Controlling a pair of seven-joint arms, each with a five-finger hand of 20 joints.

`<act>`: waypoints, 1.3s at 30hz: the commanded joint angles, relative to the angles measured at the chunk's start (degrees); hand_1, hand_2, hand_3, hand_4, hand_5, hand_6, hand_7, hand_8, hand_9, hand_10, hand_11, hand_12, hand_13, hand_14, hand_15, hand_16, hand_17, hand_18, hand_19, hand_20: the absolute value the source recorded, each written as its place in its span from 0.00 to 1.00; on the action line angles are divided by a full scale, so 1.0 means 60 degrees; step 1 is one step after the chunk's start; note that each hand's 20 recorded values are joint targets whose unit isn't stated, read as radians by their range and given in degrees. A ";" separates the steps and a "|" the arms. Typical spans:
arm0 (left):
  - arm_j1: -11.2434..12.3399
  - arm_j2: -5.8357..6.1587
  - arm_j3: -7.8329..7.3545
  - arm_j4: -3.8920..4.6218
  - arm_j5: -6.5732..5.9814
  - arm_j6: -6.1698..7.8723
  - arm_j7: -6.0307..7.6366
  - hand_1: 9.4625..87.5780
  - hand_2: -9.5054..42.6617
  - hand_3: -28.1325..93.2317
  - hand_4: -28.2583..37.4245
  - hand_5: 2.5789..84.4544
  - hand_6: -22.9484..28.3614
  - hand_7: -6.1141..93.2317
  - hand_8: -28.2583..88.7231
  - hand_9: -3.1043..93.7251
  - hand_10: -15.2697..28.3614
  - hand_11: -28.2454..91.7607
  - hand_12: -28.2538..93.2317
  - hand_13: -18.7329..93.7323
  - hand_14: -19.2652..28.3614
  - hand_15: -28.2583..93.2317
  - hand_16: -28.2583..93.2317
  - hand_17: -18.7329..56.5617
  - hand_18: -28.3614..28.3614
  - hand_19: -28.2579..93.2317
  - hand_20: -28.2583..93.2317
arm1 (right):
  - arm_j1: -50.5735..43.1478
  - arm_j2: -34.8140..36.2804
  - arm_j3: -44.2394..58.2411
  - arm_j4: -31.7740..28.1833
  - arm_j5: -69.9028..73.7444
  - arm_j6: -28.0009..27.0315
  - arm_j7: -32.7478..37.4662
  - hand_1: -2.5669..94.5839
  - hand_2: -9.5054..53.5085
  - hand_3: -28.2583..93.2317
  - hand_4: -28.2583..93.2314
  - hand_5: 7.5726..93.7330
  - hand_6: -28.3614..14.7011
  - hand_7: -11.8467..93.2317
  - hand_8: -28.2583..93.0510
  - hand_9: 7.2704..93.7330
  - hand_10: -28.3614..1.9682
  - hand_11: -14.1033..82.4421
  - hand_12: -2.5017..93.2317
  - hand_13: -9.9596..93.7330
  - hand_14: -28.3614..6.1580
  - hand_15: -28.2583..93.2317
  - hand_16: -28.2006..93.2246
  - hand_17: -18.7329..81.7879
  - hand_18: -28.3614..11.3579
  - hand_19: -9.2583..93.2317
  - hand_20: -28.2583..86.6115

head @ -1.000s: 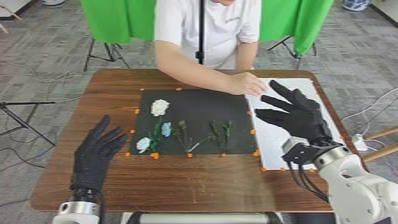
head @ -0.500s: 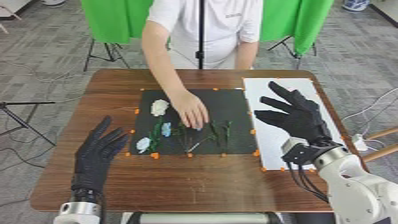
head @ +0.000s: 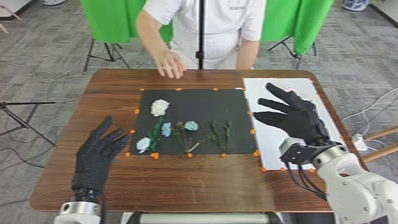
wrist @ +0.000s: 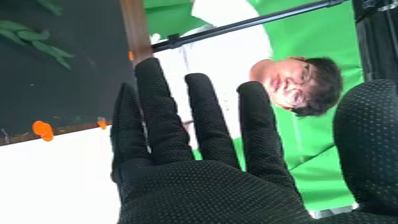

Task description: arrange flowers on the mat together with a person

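Note:
My right hand (head: 295, 116) is held over the white sheet (head: 271, 92) with its fingers straight and nothing in it; in the right wrist view the same hand (wrist: 204, 192) has its fingers spread. My left hand (head: 96, 157) is open at the table's left side, beside the dark mat (head: 195, 96). On the mat are a large white flower (head: 160, 107), a pale flower (head: 143, 145) at the lower left, a small blue flower (head: 166, 129) and a light blue flower (head: 191, 125) on the middle stems. Green stems (head: 221, 135) lie to its right. A person's hand (head: 170, 65) is above the far table edge, off the mat.
Orange markers (head: 155, 155) line the edges of the mat and sheet. Brown table surface (head: 195, 185) lies in front of the mat. A black vertical pole (head: 201, 40) stands beyond the far edge, before the person.
The person's hand moved from the white sheet to the mat's middle stems, then back to the far edge. A light blue flower now lies on those stems. Both my hands stay nearly still.

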 commanded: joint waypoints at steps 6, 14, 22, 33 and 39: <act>-0.0012 0.0072 0.0159 0.0015 -0.0095 0.0134 0.0043 0.09 0.45 0.79 0.00 0.30 0.56 0.18 0.16 0.33 0.78 0.40 0.32 0.38 0.90 0.53 0.19 0.16 0.86 0.67 0.34 | 0.0470 0.0672 -0.0101 0.0018 -0.1818 0.0725 0.0426 0.21 0.23 0.87 0.00 0.31 0.71 0.23 0.13 0.41 0.41 0.24 0.15 0.49 0.24 0.45 0.38 0.24 0.23 0.55 0.40; -0.0090 0.0212 0.0313 0.0010 -0.0266 0.0261 0.0259 0.09 0.46 0.79 0.00 0.30 0.57 0.18 0.16 0.33 0.79 0.41 0.32 0.37 0.90 0.53 0.19 0.15 0.86 0.67 0.34 | 0.2145 0.1907 -0.1030 0.0547 -0.4993 0.2029 0.1742 0.24 0.21 0.88 0.00 0.34 0.69 0.24 0.13 0.43 0.38 0.27 0.15 0.54 0.27 0.54 0.34 0.28 0.21 0.64 0.40; -0.0094 0.0291 0.0403 -0.0010 -0.0375 0.0344 0.0400 0.09 0.45 0.80 0.00 0.31 0.57 0.18 0.16 0.34 0.79 0.41 0.32 0.38 0.90 0.53 0.19 0.16 0.86 0.67 0.34 | 0.4029 0.2837 -0.2180 0.2000 -0.8357 0.1684 0.3082 0.25 0.18 0.87 0.00 0.33 0.69 0.24 0.13 0.40 0.39 0.27 0.14 0.55 0.28 0.57 0.32 0.29 0.19 0.67 0.39; -0.0140 0.0096 0.0403 -0.0014 -0.0394 0.0133 0.0385 0.09 0.45 0.79 0.00 0.31 0.57 0.18 0.16 0.34 0.79 0.41 0.32 0.38 0.90 0.53 0.19 0.16 0.86 0.67 0.34 | 0.6623 0.3406 -0.4205 0.4634 -1.1022 -0.0001 0.4700 0.26 0.11 0.87 0.00 0.31 0.69 0.25 0.13 0.35 0.43 0.24 0.15 0.55 0.32 0.58 0.31 0.31 0.21 0.69 0.37; -0.0099 0.0037 0.0303 -0.0055 -0.0416 0.0055 0.0412 0.09 0.45 0.80 0.00 0.31 0.57 0.18 0.16 0.34 0.78 0.41 0.32 0.38 0.90 0.53 0.19 0.16 0.86 0.67 0.34 | 0.7370 0.3450 -0.4572 0.5443 -1.1120 -0.1494 0.5526 0.27 0.10 0.87 0.00 0.29 0.68 0.24 0.13 0.32 0.39 0.22 0.15 0.53 0.32 0.59 0.31 0.30 0.23 0.70 0.36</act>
